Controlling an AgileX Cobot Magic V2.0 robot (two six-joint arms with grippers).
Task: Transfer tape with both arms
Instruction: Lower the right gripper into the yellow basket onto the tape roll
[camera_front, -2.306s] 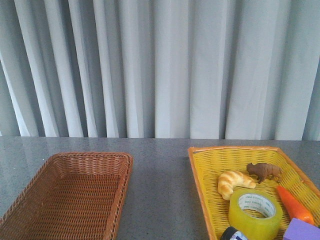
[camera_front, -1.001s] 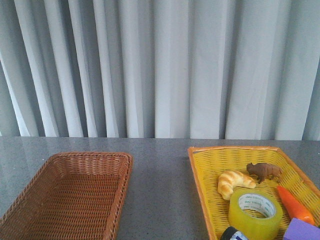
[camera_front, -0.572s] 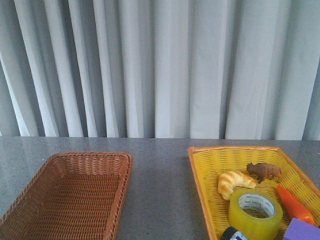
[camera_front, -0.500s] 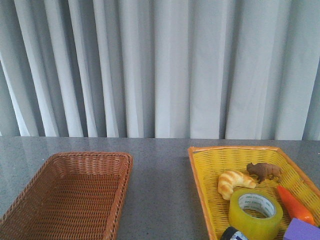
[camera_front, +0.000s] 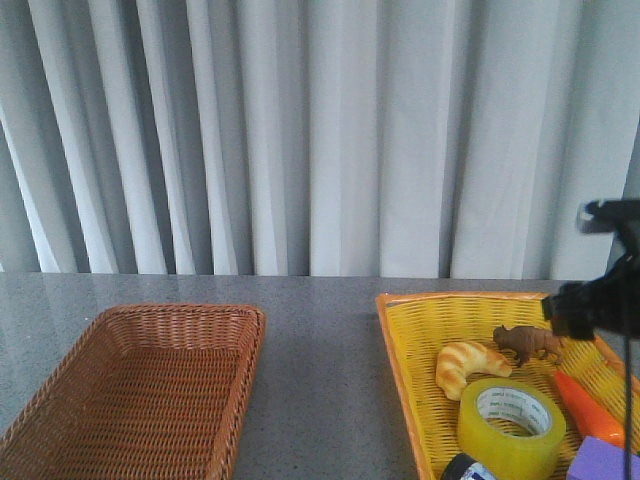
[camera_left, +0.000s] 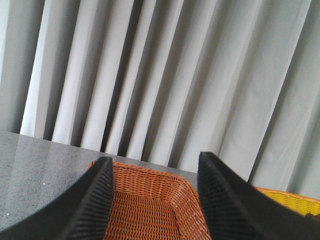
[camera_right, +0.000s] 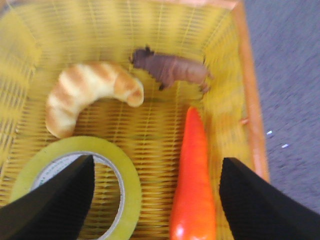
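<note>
The tape (camera_front: 510, 425), a wide yellow-green roll with a white printed core, lies flat in the yellow basket (camera_front: 460, 298) in front of the croissant (camera_front: 468, 365). My right arm (camera_front: 595, 302) hangs over the basket's far right part. In the right wrist view the right gripper (camera_right: 157, 160) is open and empty above the basket, with the tape (camera_right: 131, 187) under one finger and the carrot (camera_right: 195, 175) between the fingers. My left gripper (camera_left: 155, 157) is open and empty, held level in front of the brown basket (camera_left: 150, 205). The left arm is out of the front view.
The brown wicker basket (camera_front: 140, 390) stands at the left. The yellow basket also holds a brown animal toy (camera_front: 528, 343), an orange carrot (camera_front: 588, 410), a purple block (camera_front: 605, 462) and a small dark round object (camera_front: 468, 468). A grey curtain hangs behind the table.
My right arm has come into the front view from the right and now hangs over the yellow basket. The tape and the other things have not moved.
</note>
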